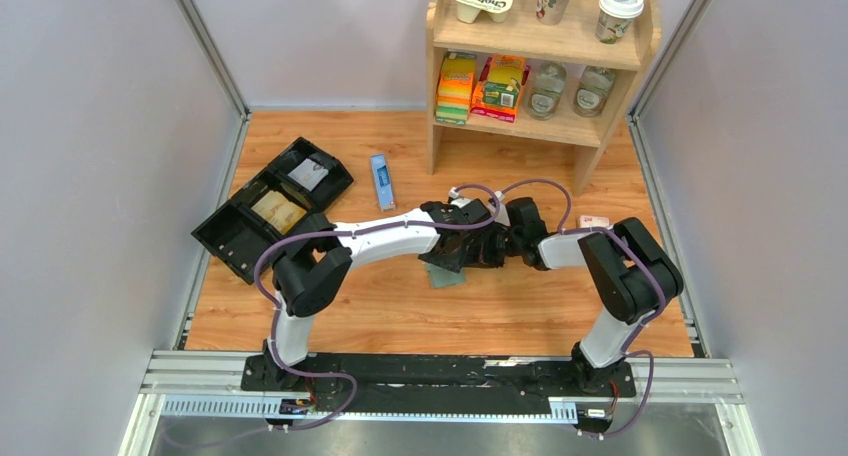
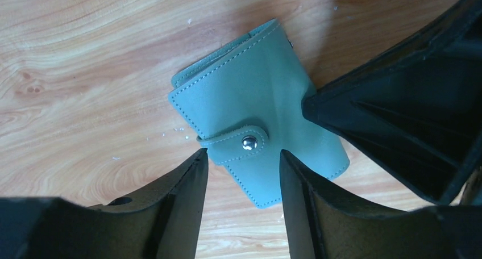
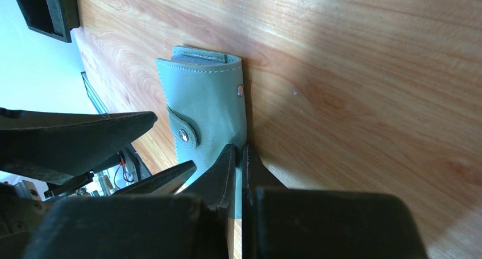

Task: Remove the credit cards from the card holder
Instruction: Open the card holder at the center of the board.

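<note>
Two fingers of the right gripper (image 3: 239,152) are pinched on an edge of the wallet (image 2: 250,88), while the left gripper (image 2: 242,154) has its pair wide apart, one either side of the snap strap (image 2: 233,145). Wallet's buttoned shut, flat on the wood table (image 2: 85,71), out in front of the shelf (image 1: 545,46).

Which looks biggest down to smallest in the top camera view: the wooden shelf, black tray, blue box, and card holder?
1. wooden shelf
2. black tray
3. blue box and card holder: not ranked, since the holder is mostly hidden.
</note>
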